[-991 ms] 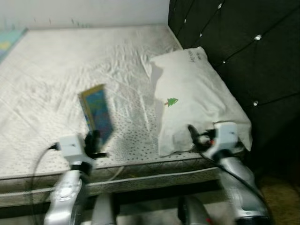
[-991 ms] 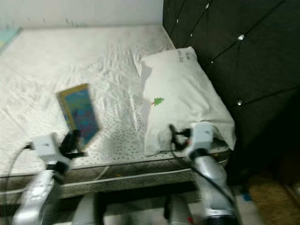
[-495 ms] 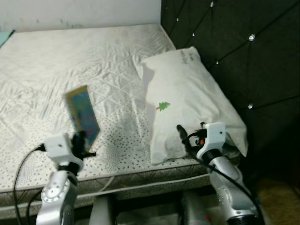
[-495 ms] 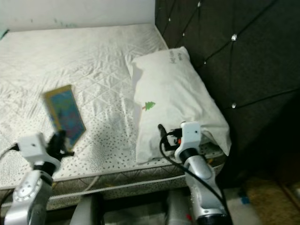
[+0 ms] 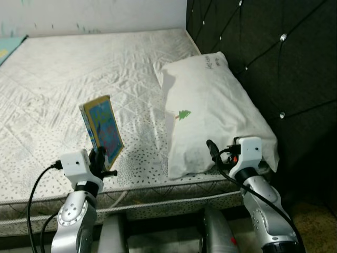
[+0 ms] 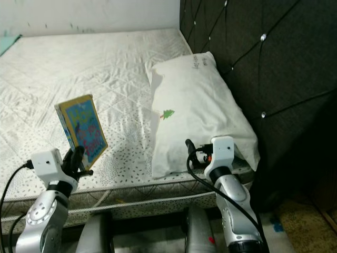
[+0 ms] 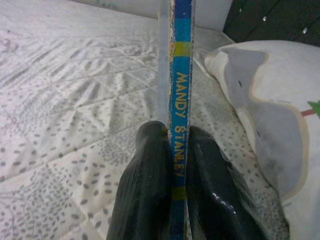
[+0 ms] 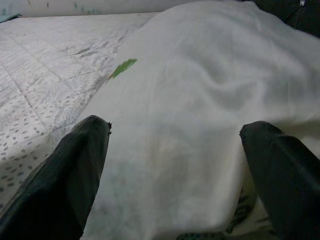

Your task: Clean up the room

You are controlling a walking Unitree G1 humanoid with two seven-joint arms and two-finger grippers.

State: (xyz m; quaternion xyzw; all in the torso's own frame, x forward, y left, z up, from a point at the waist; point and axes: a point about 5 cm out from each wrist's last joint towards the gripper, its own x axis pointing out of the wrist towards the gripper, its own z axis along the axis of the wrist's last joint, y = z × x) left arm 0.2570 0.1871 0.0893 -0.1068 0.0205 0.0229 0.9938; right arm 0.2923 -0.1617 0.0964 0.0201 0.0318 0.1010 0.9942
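Note:
A thin picture book with a blue and yellow cover stands upright over the near edge of the bed, and my left gripper is shut on its lower edge. Its spine reads "MANDY STANLEY" between the two black fingers. My right gripper is open at the near end of a white pillow with a small green tree print. The pillow lies just ahead of the spread fingers, with a gap between them.
The bare quilted mattress stretches back to a white wall. A black tufted headboard rises on the right beside the pillow. A turquoise thing pokes in at the far left edge. The bed frame's front edge runs just below both grippers.
The camera has shifted a little. My left gripper still holds the book, now steadier. The right gripper stays at the pillow's near end.

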